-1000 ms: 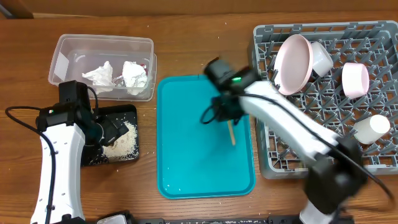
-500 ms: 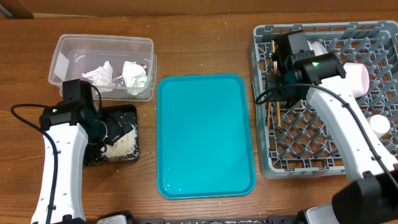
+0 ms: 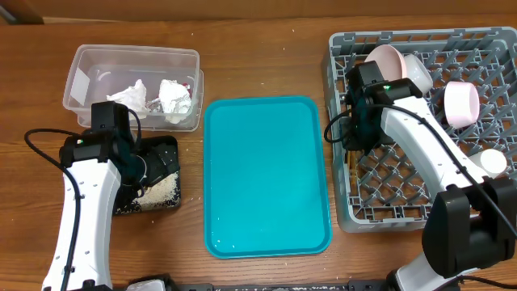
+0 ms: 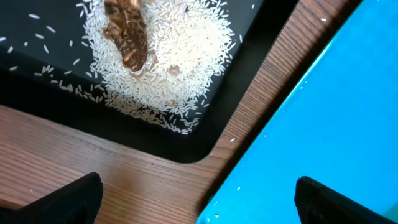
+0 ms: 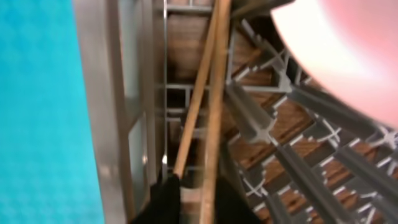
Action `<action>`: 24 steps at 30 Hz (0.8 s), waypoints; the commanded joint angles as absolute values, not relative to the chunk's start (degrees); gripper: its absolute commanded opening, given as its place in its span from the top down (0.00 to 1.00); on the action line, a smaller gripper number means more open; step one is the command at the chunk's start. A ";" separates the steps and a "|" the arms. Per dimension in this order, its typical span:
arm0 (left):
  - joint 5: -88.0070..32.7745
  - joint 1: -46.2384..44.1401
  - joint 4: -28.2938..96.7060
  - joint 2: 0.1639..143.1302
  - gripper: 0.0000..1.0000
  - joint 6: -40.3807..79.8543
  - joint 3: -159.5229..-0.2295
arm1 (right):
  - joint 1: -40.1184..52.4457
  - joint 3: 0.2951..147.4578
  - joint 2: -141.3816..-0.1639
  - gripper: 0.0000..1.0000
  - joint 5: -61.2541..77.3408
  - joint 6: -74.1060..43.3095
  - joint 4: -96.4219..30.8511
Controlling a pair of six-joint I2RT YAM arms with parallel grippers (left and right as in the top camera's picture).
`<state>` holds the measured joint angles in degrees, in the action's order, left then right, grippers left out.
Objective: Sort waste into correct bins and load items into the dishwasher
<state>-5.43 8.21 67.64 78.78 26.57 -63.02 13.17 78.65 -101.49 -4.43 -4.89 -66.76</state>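
Two wooden chopsticks lie along the left side of the grey dish rack. My right gripper is down in that corner. In the right wrist view its fingers stand a little apart. One chopstick runs between them with a gap beside it, and the other ends at the left fingertip. My left gripper is wide open and empty over the right edge of the black tray. That tray holds white rice and a brown scrap. The clear tub holds crumpled white paper.
The teal serving tray lies in the middle, also in the left wrist view. The rack holds a pale pink bowl, a second bowl and a white cup. A strip of bare wood separates the black and teal trays.
My right gripper carried the chopsticks from the teal tray to the rack's left side, then moved down along it. My left arm shifted slightly right over the black tray.
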 commanded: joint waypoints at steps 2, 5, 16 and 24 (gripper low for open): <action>-6.59 7.68 67.42 77.87 0.00 23.83 -63.81 | 13.02 83.40 -95.53 0.56 -4.21 -5.21 -67.48; -9.74 7.44 67.22 77.87 0.00 20.36 -64.64 | 11.75 85.56 -91.90 0.43 -3.16 -7.51 -67.16; -9.91 -4.95 69.38 78.11 0.00 8.69 -66.74 | -2.15 86.21 -88.05 0.33 15.25 -5.56 -70.72; -10.13 -6.44 78.02 76.90 0.00 8.75 -66.39 | -6.96 83.99 -86.15 0.27 14.20 -5.74 -78.50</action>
